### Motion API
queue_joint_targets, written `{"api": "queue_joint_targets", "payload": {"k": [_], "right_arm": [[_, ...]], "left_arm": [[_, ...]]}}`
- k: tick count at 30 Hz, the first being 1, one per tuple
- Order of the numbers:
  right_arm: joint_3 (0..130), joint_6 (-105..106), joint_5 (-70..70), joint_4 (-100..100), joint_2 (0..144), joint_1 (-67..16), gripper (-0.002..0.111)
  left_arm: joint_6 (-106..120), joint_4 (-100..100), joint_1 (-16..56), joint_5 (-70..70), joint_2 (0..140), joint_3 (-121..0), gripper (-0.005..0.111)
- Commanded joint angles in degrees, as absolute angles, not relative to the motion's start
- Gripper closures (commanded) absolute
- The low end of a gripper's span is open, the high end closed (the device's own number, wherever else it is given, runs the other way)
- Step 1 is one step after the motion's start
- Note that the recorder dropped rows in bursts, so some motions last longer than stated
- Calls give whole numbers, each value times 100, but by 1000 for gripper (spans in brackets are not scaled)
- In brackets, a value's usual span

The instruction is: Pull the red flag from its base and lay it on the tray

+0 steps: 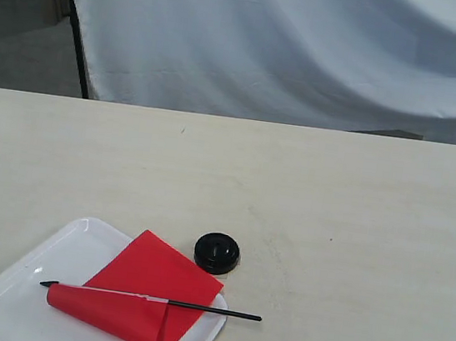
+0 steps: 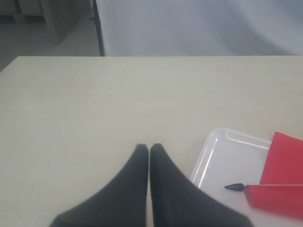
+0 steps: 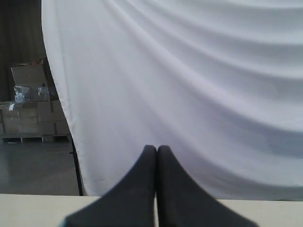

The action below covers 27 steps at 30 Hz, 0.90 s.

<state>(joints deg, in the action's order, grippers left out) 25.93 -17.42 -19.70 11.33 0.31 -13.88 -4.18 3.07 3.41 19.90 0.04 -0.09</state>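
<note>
The red flag (image 1: 145, 290) lies flat on the white tray (image 1: 19, 286) at the table's front left, its cloth partly folded over. Its black stick (image 1: 218, 310) sticks out past the tray's right rim, pointed tip toward the left. The round black base (image 1: 217, 253) stands alone on the table just behind the tray's right corner. In the left wrist view the tray (image 2: 222, 161) and the flag (image 2: 279, 189) show beside my left gripper (image 2: 149, 147), which is shut with nothing in it. My right gripper (image 3: 156, 149) is shut, raised and facing the white cloth. Neither gripper shows in the exterior view.
A pale wooden table (image 1: 333, 201) spreads to the right and back. A white cloth backdrop (image 1: 295, 45) hangs behind the far edge, with a black stand (image 1: 80, 50) at its left. Cardboard boxes (image 3: 33, 99) stand on the floor beyond.
</note>
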Motion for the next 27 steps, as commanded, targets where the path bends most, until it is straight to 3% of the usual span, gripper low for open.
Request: {"api": "queue_joint_targets", "payload": {"k": [1, 13, 27], "right_arm": [[2557, -1865, -1850, 1096, 0, -1362, 109], [0, -1815, -169, 1096, 0, -1362, 109], [0, -1670, -806, 1090, 0, -1362, 109]], "left_arm": [[-434, 278, 354, 1967, 0, 0, 105], [-434, 278, 354, 1967, 0, 0, 105], [-434, 278, 354, 1967, 0, 0, 105]]}}
